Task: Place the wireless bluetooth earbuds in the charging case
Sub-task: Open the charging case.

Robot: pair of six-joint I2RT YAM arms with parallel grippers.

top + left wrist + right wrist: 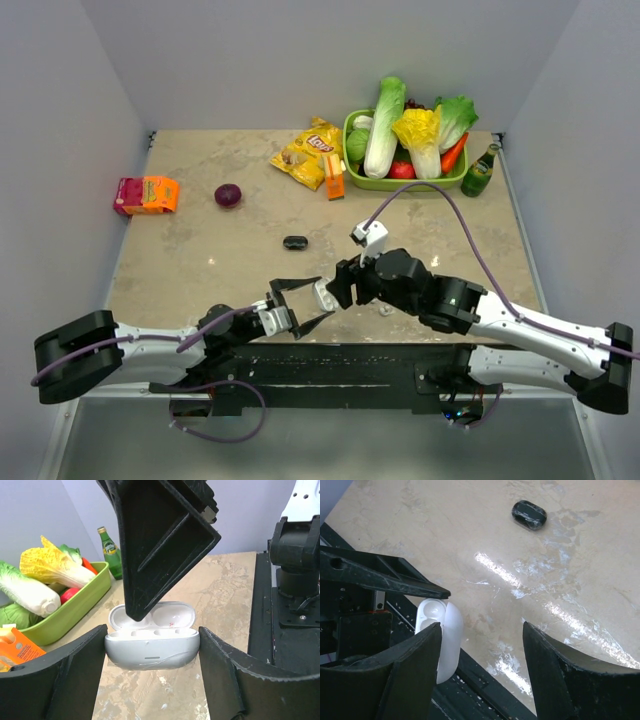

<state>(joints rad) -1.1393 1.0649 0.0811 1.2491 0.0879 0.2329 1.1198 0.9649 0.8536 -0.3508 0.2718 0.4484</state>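
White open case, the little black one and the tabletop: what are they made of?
The white case looks like smooth hard plastic with a satin gloss; soft highlights show inside its lid. The black case is probably glossy plastic, given its sharp bright reflections. The tabletop is beige, marble-patterned and shiny with glare streaks; whether it is real stone or laminate, I cannot tell.

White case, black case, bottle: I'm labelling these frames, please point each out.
white case (152,647), left wrist view, front of the lower shell
black case (529,514), right wrist view, middle of its top
bottle (479,177), top view, its green body
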